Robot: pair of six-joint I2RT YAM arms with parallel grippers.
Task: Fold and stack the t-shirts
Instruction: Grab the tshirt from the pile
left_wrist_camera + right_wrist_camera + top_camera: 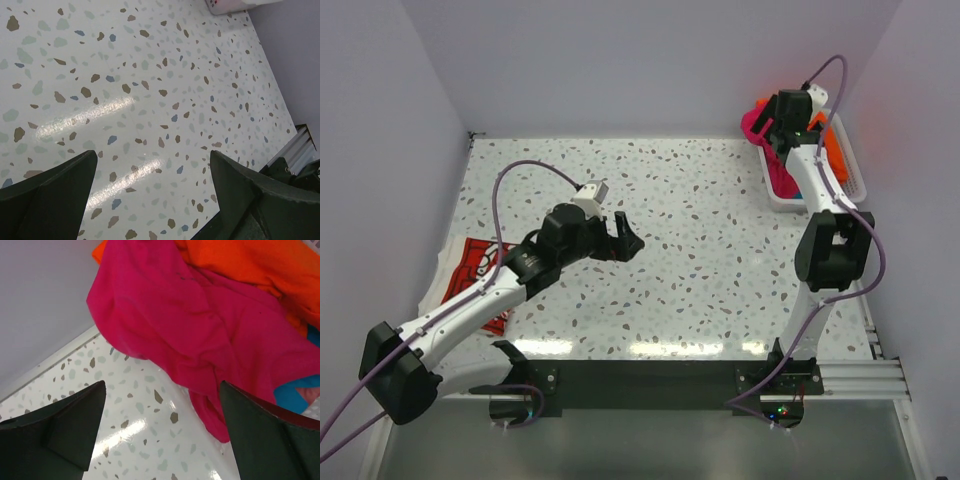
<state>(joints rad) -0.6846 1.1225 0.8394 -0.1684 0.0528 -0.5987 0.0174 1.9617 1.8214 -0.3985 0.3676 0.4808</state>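
rightward, white basket [782, 197] holding pink shirt [200, 330], orange shirt [250, 265], teal shirt [300, 392]

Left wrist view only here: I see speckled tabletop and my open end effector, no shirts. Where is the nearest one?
Observer: A red cloth t-shirt with white lettering lies at the left edge of the speckled table.
Operator: And the rest?
Observer: A magenta-pink cloth t-shirt spills from the white slatted plastic basket at the far right corner, an orange cloth t-shirt beside it.
Operator: Right arm?
Observer: The right end effector is open, aimed at the pink shirt, gripping nothing.
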